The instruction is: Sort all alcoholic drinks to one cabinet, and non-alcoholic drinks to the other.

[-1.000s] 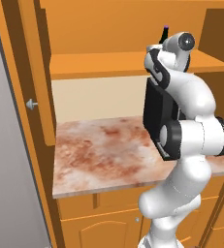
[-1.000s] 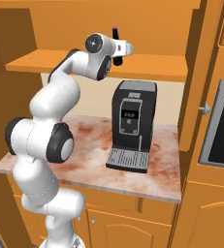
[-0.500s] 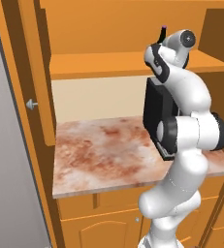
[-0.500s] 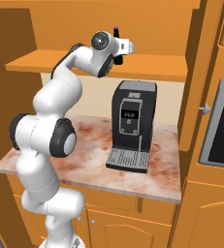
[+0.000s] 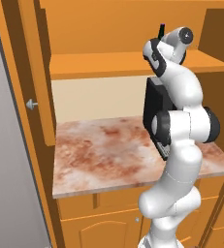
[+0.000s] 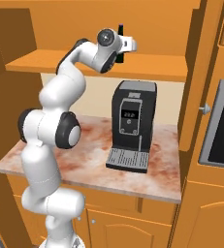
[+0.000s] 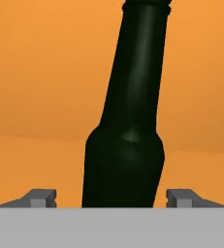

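Left base view: the arm reached up to the cabinet shelf (image 5: pixel 104 65), the gripper (image 5: pixel 158 38) a little right of the shelf's middle; a dark bottle (image 5: pixel 161 30) showed as a thin neck with a purple cap just above the hand. The counter (image 5: pixel 99 155) below lay bare on its left, with the coffee machine (image 5: pixel 152 111) mostly behind the arm.

Right base view: the bottle (image 6: pixel 120 44) stood on the shelf (image 6: pixel 45 65) right behind the gripper (image 6: pixel 125 46), above the coffee machine (image 6: pixel 131 126). The open cabinet door (image 6: pixel 198 72) hung close on the right.

Hand view: the bottle (image 7: pixel 128 126) stood between the fingertips (image 7: pixel 41 197), leaning a little in this view; the jaws were spread, with a clear gap on each side, so nothing was pinched.

Progress: this alcoholic bottle looked placed in the upper cabinet and let go. No other drink was in view here, so how much sorting was left I cannot tell.

Room: backing out looked open toward the base; the shelf edge sat below the hand, the door and cabinet side close to the right.
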